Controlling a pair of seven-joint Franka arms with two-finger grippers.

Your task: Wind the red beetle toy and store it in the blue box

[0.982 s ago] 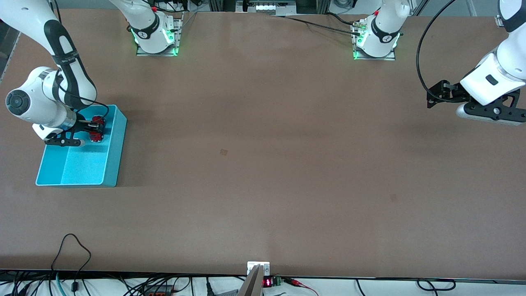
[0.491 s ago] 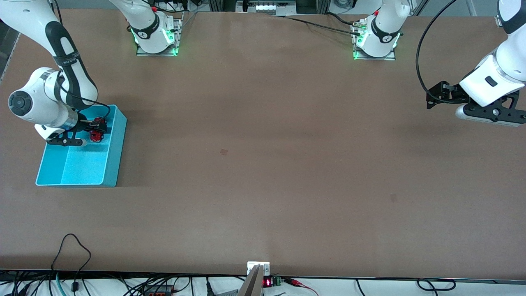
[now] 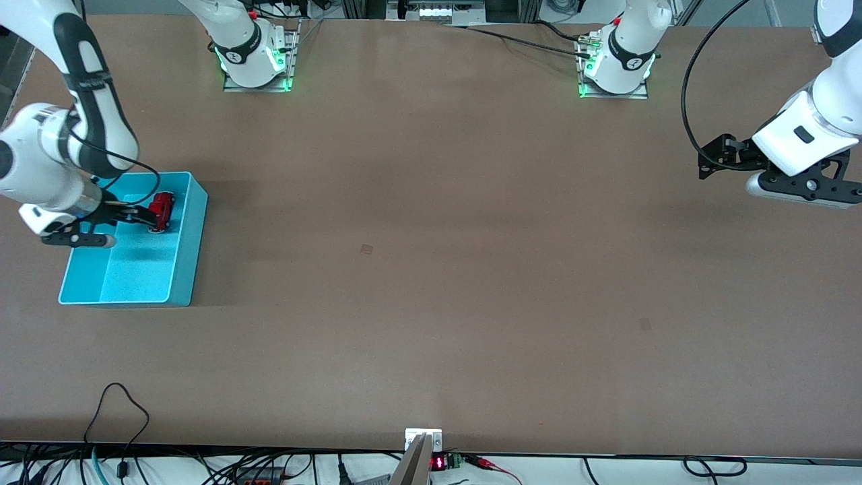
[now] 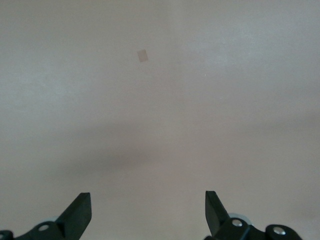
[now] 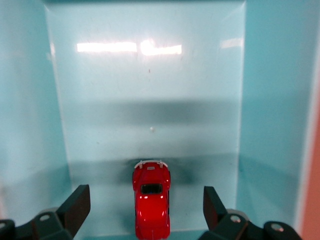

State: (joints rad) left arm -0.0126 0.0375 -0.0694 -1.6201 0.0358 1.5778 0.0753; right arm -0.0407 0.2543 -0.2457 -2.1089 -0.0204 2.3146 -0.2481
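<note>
The red beetle toy (image 3: 161, 210) lies on the floor of the blue box (image 3: 186, 269), in the part farther from the front camera. My right gripper (image 3: 140, 214) is open over the box, just beside the toy and toward the right arm's end of the table. In the right wrist view the toy (image 5: 151, 205) sits between the spread fingertips (image 5: 80, 196), touching neither, with the box wall (image 5: 270, 100) around it; the right gripper (image 5: 145, 196) holds nothing. My left gripper (image 3: 704, 164) waits open and empty above the table at the left arm's end, and shows open in its own view (image 4: 148, 202).
A small dark patch (image 3: 367, 249) marks the middle of the brown table; it also shows in the left wrist view (image 4: 143, 55). A fainter patch (image 3: 645, 324) lies nearer the front camera. Cables (image 3: 121, 404) trail over the table's front edge.
The right gripper has opened, let go of the toy and drawn back toward the right arm's end of the table. The toy now rests on the box floor. The left arm barely moved.
</note>
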